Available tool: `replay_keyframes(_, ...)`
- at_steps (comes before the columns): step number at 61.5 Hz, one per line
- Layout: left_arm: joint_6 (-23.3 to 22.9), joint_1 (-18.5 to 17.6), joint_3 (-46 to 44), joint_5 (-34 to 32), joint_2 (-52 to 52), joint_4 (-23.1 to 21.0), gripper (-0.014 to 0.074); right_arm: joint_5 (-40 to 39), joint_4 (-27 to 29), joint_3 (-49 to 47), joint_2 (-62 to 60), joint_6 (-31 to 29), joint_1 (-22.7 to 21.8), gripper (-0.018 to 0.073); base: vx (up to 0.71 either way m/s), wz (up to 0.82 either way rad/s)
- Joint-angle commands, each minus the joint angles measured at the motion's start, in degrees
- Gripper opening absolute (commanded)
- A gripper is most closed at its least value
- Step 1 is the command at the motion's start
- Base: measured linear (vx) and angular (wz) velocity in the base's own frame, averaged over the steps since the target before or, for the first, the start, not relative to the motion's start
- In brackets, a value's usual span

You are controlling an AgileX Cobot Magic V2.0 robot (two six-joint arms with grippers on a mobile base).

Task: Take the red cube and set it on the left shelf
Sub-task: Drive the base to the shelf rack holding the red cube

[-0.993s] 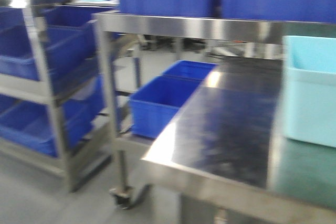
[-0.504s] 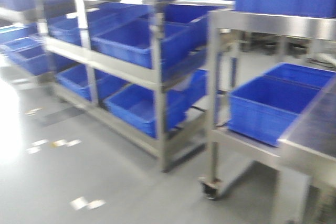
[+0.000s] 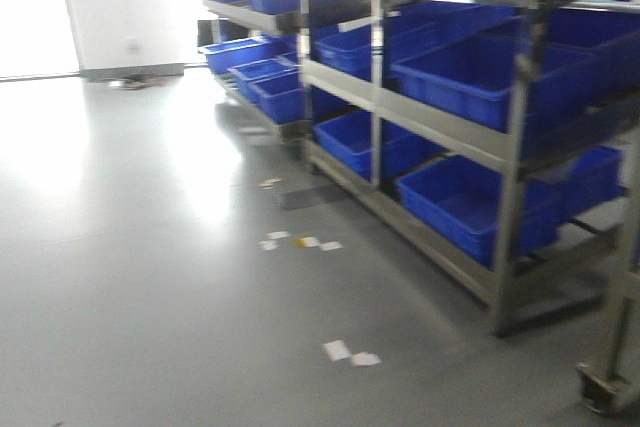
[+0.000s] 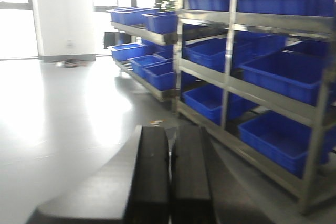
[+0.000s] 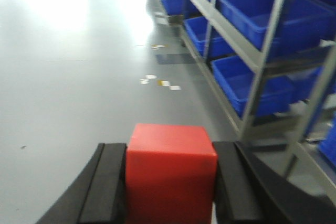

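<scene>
While the grey floor point(image 3: 150, 247) spreads wide to the left of the left shelf point(image 3: 508, 197), its steel tiers carry blue crates point(image 3: 470, 77). Short of that shelf, the right claw point(image 5: 170, 182) is clamped on the red cube point(image 5: 170, 161), which sits squarely between its fingers; the left claw point(image 4: 170, 171) has its fingers pressed together.

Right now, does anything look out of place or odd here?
Only small pale scraps scattered on the floor beside the shelf; paper or tape, I cannot tell. The red cube sits squarely in the right gripper.
</scene>
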Motion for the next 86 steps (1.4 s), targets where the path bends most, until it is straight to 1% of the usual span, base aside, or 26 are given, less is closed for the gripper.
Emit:
replay_keyframes(1,0.0,-0.4,1.4,-4.7,-0.7,-0.1,0.0102,-5.3,-1.6,-1.4,0.6,-0.2,0.0,0.0058,-0.04,0.63)
replay_keyframes(33,0.0,-0.4,1.4,-4.7,-0.7,-0.1,0.0102,-5.3,-1.6,-1.4,0.6,-0.2,0.0,0.0058,-0.03,0.63)
replay_keyframes(42,0.0,-0.4,1.4,-4.7,-0.7,-0.1,0.0102,-5.3,-1.6,-1.4,0.6,-0.2,0.0,0.0058,0.04,0.41)
replay_keyframes(66,0.0,-0.4,1.4,-4.7,-0.7,-0.1,0.0102,-5.3,-1.6,-1.4,0.6,-0.2,0.0,0.0058,0.15,0.23)
replay_keyframes(86,0.0,-0.4,1.4,-4.7,-0.7,-0.1,0.0102,-5.3,-1.6,-1.4,0.6,-0.2,0.0,0.0058,0.34,0.14)
